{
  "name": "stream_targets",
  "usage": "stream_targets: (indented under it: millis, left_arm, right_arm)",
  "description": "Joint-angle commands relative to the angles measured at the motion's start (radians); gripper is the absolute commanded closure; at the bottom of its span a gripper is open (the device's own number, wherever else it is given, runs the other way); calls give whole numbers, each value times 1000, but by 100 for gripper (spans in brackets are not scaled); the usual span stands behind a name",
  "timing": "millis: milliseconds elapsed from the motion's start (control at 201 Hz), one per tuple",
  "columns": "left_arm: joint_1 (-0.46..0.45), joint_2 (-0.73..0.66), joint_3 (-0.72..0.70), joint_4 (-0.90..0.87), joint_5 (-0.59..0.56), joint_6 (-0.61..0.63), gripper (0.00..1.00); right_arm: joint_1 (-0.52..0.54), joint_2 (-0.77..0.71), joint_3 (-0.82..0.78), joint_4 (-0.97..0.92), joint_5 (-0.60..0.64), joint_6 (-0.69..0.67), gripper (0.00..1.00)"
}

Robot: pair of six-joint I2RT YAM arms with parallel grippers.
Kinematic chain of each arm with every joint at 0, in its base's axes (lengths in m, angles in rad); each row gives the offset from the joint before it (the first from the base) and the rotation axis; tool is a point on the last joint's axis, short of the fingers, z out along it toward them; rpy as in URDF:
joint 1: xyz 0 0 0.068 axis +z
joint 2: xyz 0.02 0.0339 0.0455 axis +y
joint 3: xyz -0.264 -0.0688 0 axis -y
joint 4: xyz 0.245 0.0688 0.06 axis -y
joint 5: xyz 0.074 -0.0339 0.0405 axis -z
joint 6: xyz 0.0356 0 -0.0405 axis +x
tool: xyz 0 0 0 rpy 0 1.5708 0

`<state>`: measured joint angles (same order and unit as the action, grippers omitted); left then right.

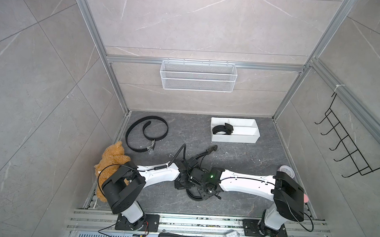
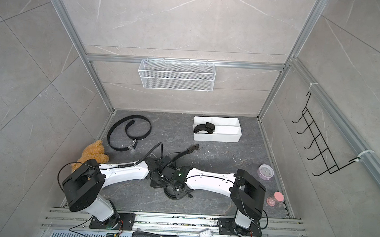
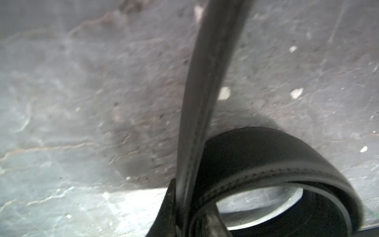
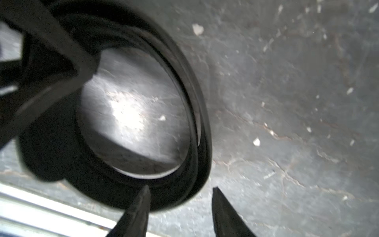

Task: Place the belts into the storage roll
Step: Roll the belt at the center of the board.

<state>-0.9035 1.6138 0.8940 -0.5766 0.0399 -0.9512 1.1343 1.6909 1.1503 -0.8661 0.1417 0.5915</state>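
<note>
Right pincer (image 4: 180, 189) parted astride the coiled belt (image 4: 196, 123), left pincer (image 1: 183, 183) clamping its tail: I risk the unrestrained coil springing open.

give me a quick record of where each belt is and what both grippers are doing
stored belt: coiled in a left-side compartment of the storage roll
loose belt: open spiral on the floor, far left
rolled belt: coil standing on its edge, centre of the floor
left gripper: shut on the rolled belt's strap
right gripper: open, tips either side of the coil's wall
left to store: two belts
</note>
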Motion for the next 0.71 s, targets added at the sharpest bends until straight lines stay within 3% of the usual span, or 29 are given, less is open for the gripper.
stream_targets:
  millis: [0,189,388,528,562,702]
  left_arm:
    - [-17,48,23,-121,-38,74,100]
    - [-17,46,34,-175,-55,110,100]
    - [-18,28,19,-198,-49,134,100]
    - [-19,22,8,-205,-53,152,100]
    - [-20,25,11,-206,-55,156,100]
    - [-20,35,21,-218,-71,163,100]
  right_arm:
    - [-70,-96,-2,8,12,17,46]
    - [-214,-170,3,-13,-64,-49,44]
    - [-319,-139,74,4,-127,-102,37]
    - [-386,6,227,20,-123,-115,22]
    - [-396,63,282,11,-117,-119,13]
    - [-428,278,487,-27,-147,-108,11]
